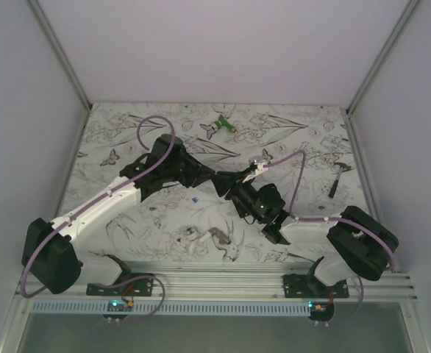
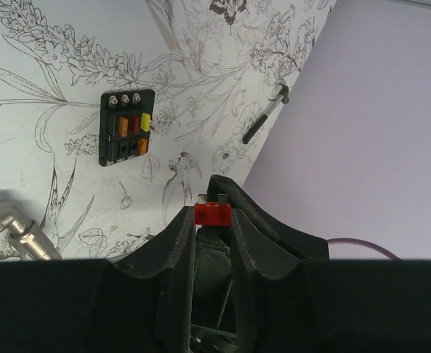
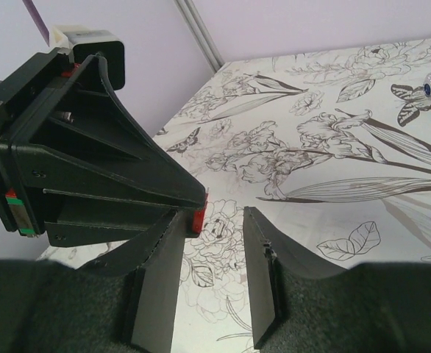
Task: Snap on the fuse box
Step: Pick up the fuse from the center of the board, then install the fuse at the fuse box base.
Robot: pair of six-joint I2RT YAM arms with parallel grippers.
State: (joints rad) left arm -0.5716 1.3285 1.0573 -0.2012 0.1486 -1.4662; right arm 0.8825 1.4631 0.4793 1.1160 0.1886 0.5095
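Left gripper [image 2: 212,218] pinches a red fuse [image 2: 212,213]. Right gripper [image 3: 214,218] stands spread beside it; the fuse box [image 2: 126,126] lies on the table [image 2: 39,169]

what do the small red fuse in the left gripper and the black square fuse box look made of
The small red fuse looks like moulded plastic: evenly coloured, crisp-edged. The black square fuse box is probably matt plastic, dull and unreflective; the three bright domed screw heads along its edge look like metal.

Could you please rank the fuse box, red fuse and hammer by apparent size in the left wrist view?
Largest: fuse box.
Then hammer and red fuse, unranked: hammer longer, fuse thicker and nearest the camera.
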